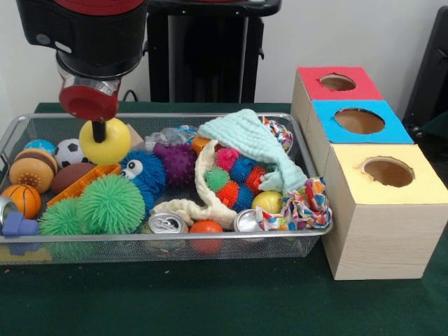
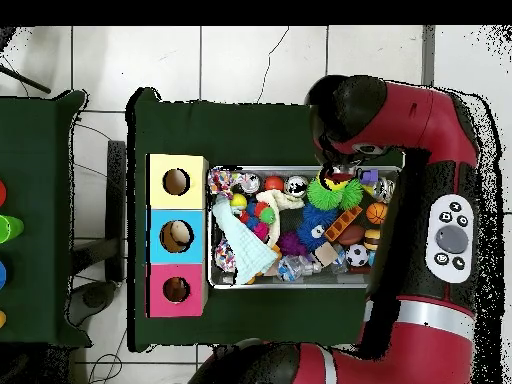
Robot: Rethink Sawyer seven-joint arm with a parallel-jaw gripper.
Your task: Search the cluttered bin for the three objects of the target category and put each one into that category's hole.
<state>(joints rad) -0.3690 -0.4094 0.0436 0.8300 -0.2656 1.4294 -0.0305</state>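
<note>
The bin [image 1: 168,238] is a silver wire-mesh basket full of toys; it also shows in the overhead view [image 2: 300,284]. My gripper [image 1: 103,140] hangs over the bin's left part, shut on a yellow ball [image 1: 112,145] held just above the clutter. One black finger [image 1: 99,130] shows in front of the ball. In the overhead view the arm [image 2: 400,130] covers most of the gripper, but part of the ball shows. Three wooden boxes with round holes stand right of the bin: red top [image 1: 336,82], blue top [image 1: 358,120], yellow top [image 1: 387,171].
In the bin lie two green spiky balls [image 1: 110,203], a blue fuzzy toy [image 1: 143,171], a purple spiky ball [image 1: 177,162], a mint cloth [image 1: 248,140], a soccer ball [image 1: 70,152], a basketball [image 1: 22,199] and cans [image 1: 166,224]. The boxes also show in the overhead view [image 2: 177,235].
</note>
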